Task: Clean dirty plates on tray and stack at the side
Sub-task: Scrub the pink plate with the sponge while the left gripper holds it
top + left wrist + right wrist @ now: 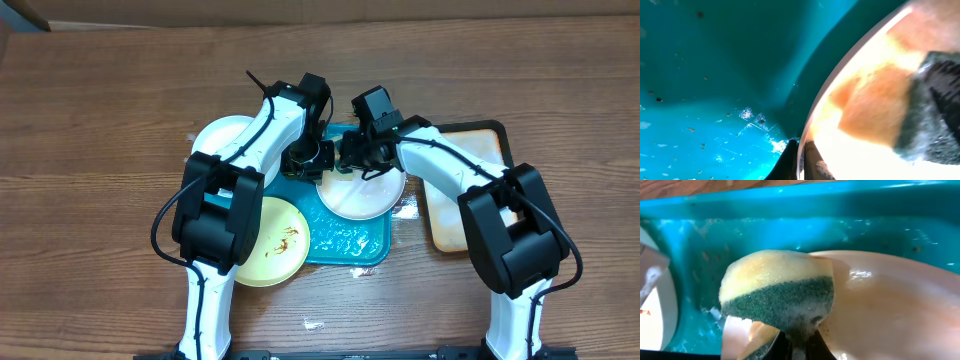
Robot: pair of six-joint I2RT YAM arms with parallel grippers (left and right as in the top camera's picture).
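A white plate point(365, 192) lies on the teal tray point(350, 245), tilted up at its far left rim. My left gripper point(312, 158) is shut on that rim; the left wrist view shows both fingers point(802, 162) pinching the plate's edge point(860, 160) above the wet tray point(715, 75). My right gripper point(355, 155) is shut on a yellow-and-green sponge point(777, 287), which presses on the plate point(890, 305). A pale yellow plate point(275, 240) with brown smears overlaps the tray's left edge. Another white plate point(225, 140) sits on the left part of the tray.
A black-rimmed tray with a beige inside point(470, 190) lies right of the teal tray. Soapy water and foam cover the teal tray's floor point(345, 240). Small wet spots lie on the wooden table point(315, 323) in front.
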